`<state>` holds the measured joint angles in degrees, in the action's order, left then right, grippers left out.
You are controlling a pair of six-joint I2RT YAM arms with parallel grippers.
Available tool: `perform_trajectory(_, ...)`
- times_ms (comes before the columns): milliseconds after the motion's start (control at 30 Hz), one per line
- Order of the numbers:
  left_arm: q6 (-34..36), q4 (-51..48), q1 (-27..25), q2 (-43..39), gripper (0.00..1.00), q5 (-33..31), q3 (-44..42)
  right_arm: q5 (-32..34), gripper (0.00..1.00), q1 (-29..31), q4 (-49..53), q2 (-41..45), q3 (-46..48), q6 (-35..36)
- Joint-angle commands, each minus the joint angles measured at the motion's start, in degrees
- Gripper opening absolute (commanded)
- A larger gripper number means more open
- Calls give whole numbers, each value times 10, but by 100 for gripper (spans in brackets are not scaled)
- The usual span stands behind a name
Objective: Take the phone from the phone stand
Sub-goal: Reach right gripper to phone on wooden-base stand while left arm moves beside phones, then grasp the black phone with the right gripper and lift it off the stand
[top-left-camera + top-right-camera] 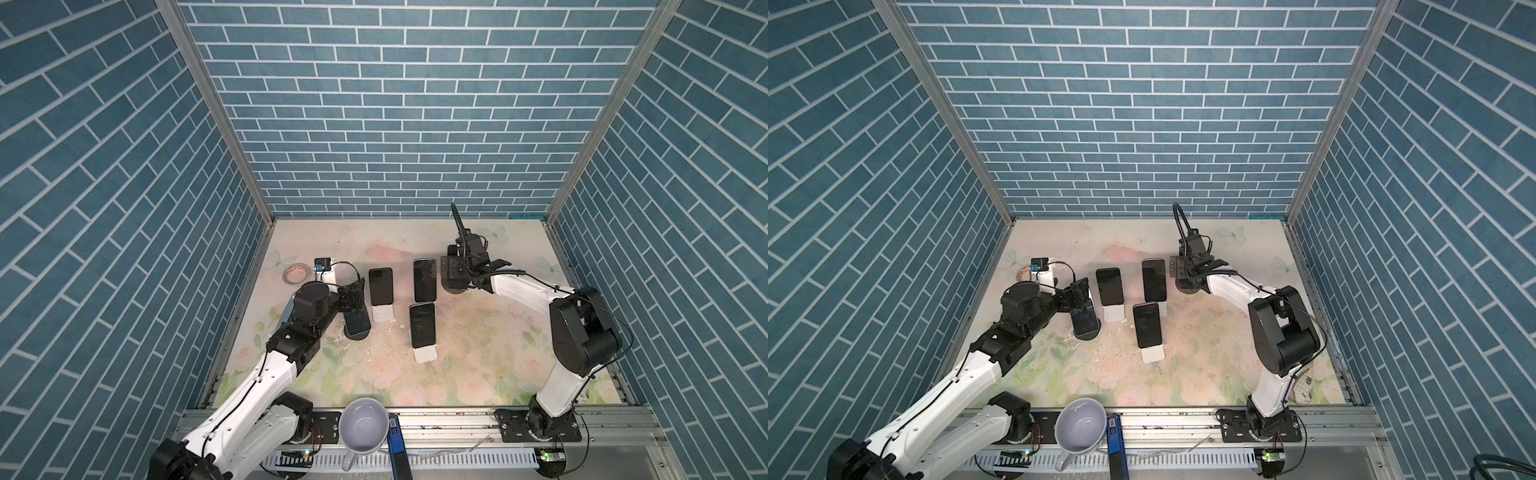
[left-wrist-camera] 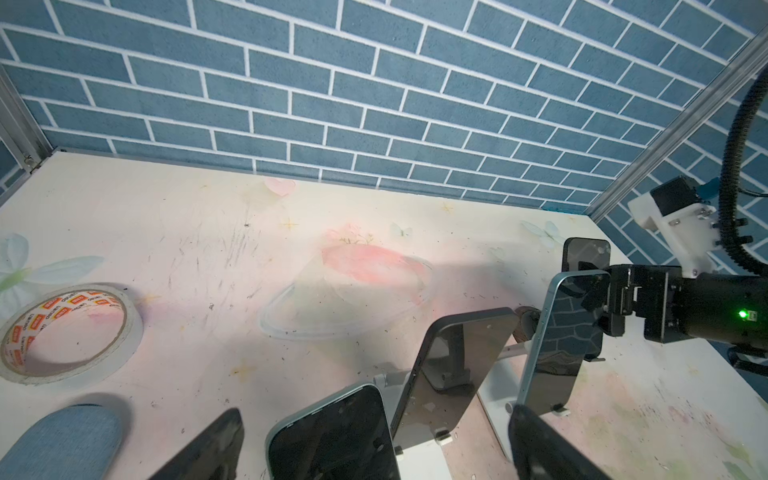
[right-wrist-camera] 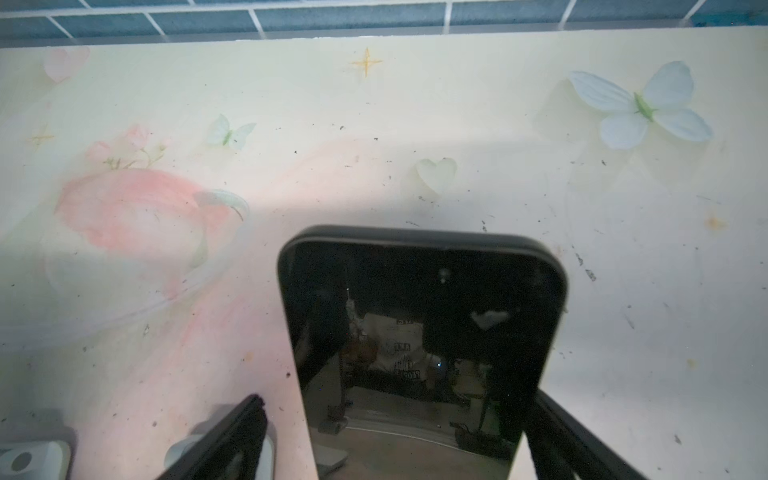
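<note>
Floral table [image 1: 478, 357] spread wide, blue brick walls all round. The left arm [image 1: 266, 374] reaches in from the near left corner, and the right arm [image 1: 582, 332] bends in from the near right. A pale mug [image 1: 362, 426] sits at the front rail, mouth up.

Five dark-screened phones stand across the middle, all leaning back. The three middle phones [image 1: 423, 324] rest on white stands [image 1: 424, 355].

Now the ends. The far-left phone [image 2: 332, 436] sits on the left dark stand [image 1: 356, 333]. The left gripper [image 2: 374, 411] straddles its top, jaws spread wide, a gap on both sides, no contact.

Over to the far-right phone [image 3: 415, 332]. The right gripper [image 3: 399, 415] has it between its fingers [image 3: 232, 436], jaws apart. There's a clear gap on one side, and the other finger is right up against the phone's edge. Not clamped.

In both top views that gripper covers the phone above the right dark stand [image 1: 455, 289], so whether its foot sits in the cradle cannot be told.

A roll of tape [image 1: 295, 274] lies flat near the left wall, well apart from the phones.
</note>
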<state>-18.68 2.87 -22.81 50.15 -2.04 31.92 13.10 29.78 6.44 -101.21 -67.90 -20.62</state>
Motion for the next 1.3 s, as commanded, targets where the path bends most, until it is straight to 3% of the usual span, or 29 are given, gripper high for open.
perform_trajectory(0, -1, 7, -3, -5, 100, -7, -7, 51, 93, 6, 9, -15, -24, -9)
perform_trajectory(167, -1, 7, -3, -9, 100, -13, -12, 68, 84, 12, 17, -25, -29, -23)
perform_trajectory(400, 1, 8, -3, -20, 100, -22, -19, 75, 61, 17, 20, -23, -29, -33)
perform_trajectory(533, 3, 8, -2, -24, 100, -24, -20, 71, 55, 18, 17, -12, -29, -34)
perform_trajectory(933, 4, 6, -3, -23, 100, -18, -20, 70, 51, 17, 15, 67, -33, -36)
perform_trajectory(1267, 5, 6, -3, -23, 100, -12, -16, 115, 52, 6, 27, 141, -6, -25)
